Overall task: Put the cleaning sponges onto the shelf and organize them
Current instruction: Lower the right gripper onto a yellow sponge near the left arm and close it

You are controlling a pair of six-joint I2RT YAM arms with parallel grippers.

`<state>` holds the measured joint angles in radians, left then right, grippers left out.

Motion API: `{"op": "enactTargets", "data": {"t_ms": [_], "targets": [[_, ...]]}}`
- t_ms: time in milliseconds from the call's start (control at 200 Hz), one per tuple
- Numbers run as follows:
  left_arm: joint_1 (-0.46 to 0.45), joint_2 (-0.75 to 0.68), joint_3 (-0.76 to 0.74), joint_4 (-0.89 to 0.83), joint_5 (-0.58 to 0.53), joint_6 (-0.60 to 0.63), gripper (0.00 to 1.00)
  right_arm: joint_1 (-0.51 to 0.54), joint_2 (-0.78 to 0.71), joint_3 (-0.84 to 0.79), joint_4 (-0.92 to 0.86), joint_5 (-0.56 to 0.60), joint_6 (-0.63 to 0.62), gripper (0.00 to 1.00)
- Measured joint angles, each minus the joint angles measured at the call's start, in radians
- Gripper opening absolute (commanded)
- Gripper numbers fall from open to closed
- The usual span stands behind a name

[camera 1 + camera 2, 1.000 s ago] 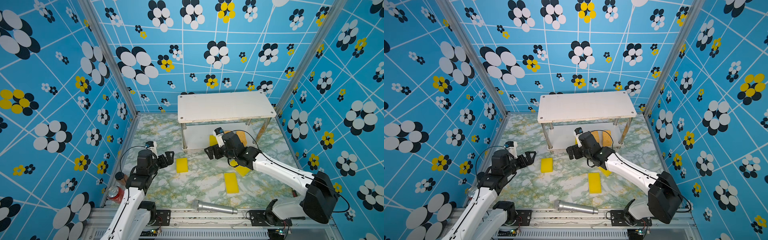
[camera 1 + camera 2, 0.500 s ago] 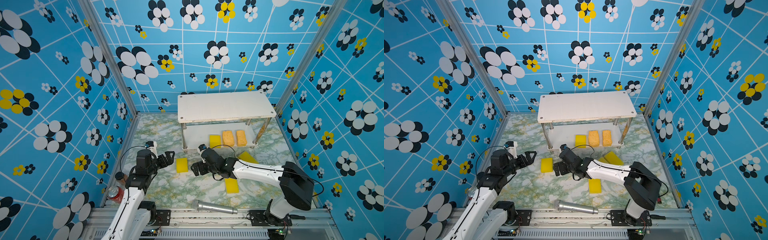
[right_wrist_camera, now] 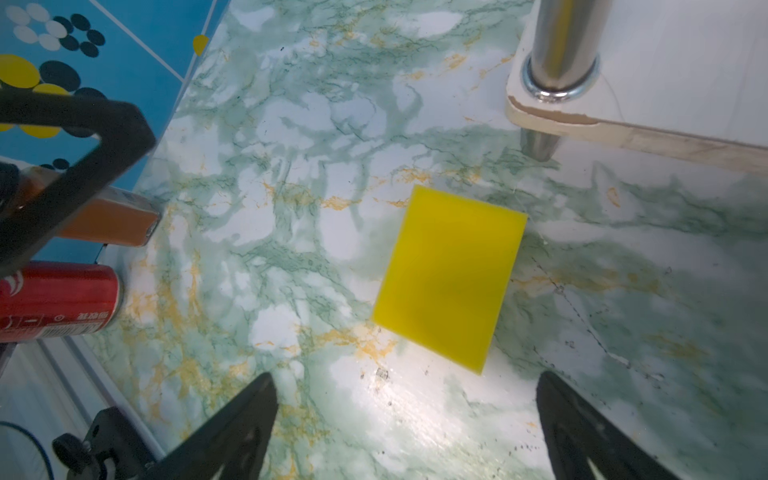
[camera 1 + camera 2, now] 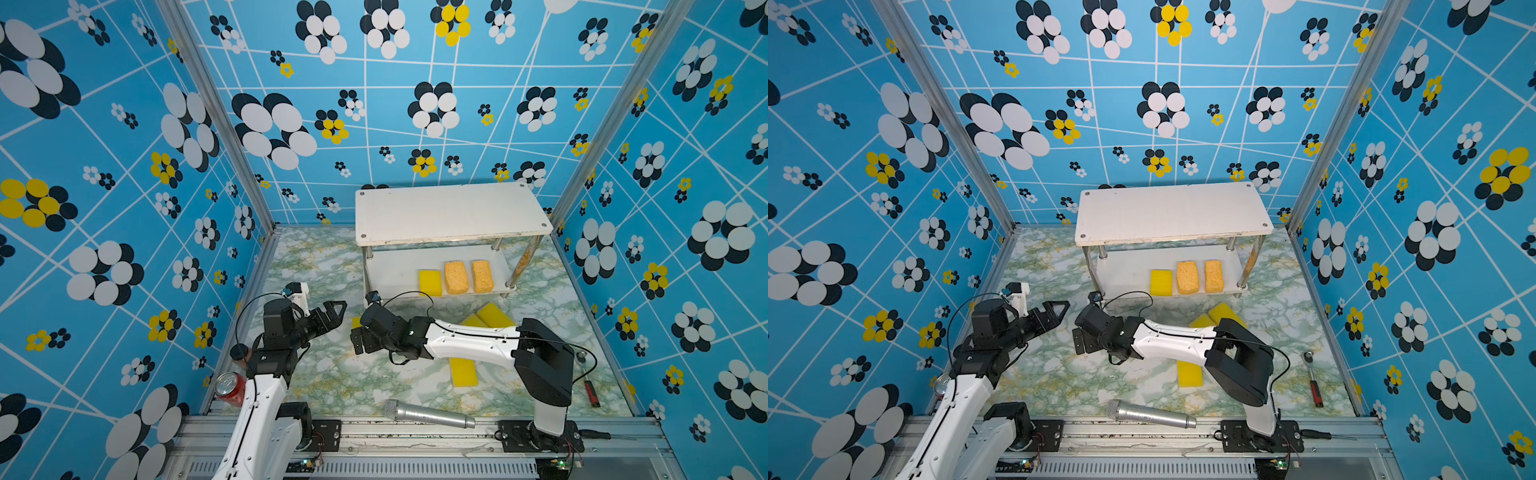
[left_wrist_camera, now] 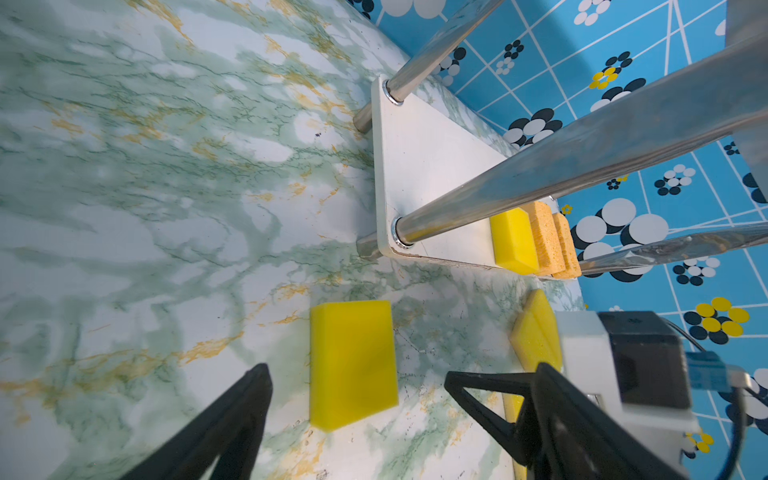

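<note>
The white shelf (image 4: 453, 212) stands at the back; its lower board holds one small yellow sponge (image 4: 430, 282) and two orange sponges (image 4: 456, 277). A second small yellow sponge (image 3: 449, 278) lies flat on the marble floor in front of the shelf's left leg. My right gripper (image 3: 405, 378) hangs open just short of it, empty. From the other side my left gripper (image 5: 355, 374) also points at this sponge (image 5: 353, 361), open and empty. In both top views the right gripper (image 4: 358, 338) hides most of it. Three flat yellow sponges (image 4: 463, 372) lie on the floor further right.
A silver microphone (image 4: 428, 414) lies along the front edge. A red can (image 3: 54, 299) and a brown bottle (image 3: 108, 220) stand at the left wall near the left arm. A red-handled tool (image 4: 590, 390) lies at the right wall.
My right arm has drawn back from the shelf's lower board and swung left and down to the small yellow sponge on the floor. The left arm has stayed still.
</note>
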<state>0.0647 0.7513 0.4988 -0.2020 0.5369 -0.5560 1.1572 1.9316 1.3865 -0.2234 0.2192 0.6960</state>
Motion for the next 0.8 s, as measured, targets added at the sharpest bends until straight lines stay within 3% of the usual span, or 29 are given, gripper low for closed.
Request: {"op": "enactTargets", "data": {"t_ms": [305,800], "targets": [[0.015,-0.004,0.000,0.016,0.037,-0.011,0.99,0.024,0.143,0.152,-0.112,0.035,0.043,0.99],[0.031,-0.011,0.000,0.033,0.058,-0.039,0.99,0.025,0.212,0.233,-0.190,0.068,0.048,0.99]]}}
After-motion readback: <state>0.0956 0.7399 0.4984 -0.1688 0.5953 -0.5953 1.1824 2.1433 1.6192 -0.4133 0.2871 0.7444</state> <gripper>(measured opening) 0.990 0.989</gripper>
